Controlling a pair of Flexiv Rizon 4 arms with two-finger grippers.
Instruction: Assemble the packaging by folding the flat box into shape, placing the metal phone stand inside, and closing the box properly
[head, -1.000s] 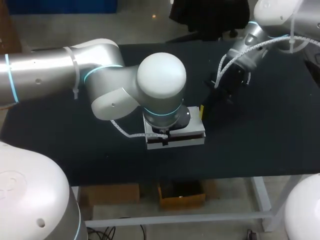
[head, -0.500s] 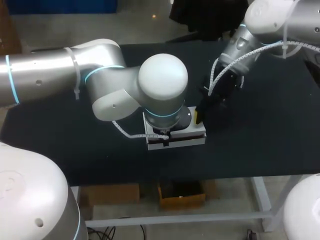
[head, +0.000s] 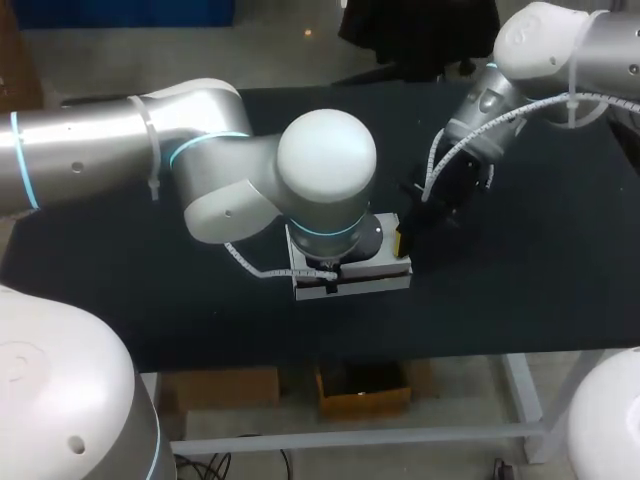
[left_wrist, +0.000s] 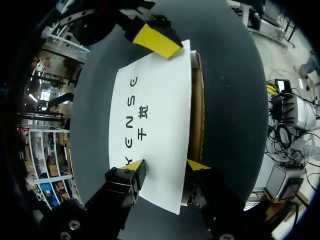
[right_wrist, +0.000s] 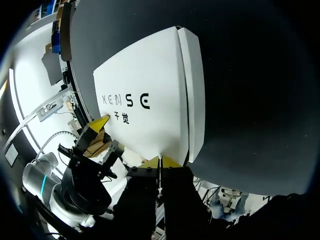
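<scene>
Head view: over the last second my right arm has only shifted its gripper (head: 401, 240) slightly beside the right end of the white box (head: 375, 274). The box lies on the table (head: 520, 270) near the middle, under my left wrist. I judge this as the closing stage, since the lid (left_wrist: 150, 100) looks not quite flush along one long side. The right fingers are pinched together, their tips at the box's edge. My left gripper (left_wrist: 165, 166) has stayed put, fingers half open, one tip on the lid, the other at its side edge.

White box (left_wrist: 150, 115), lying flat, printed top flap folded down, brown inner edge showing along one side
</scene>
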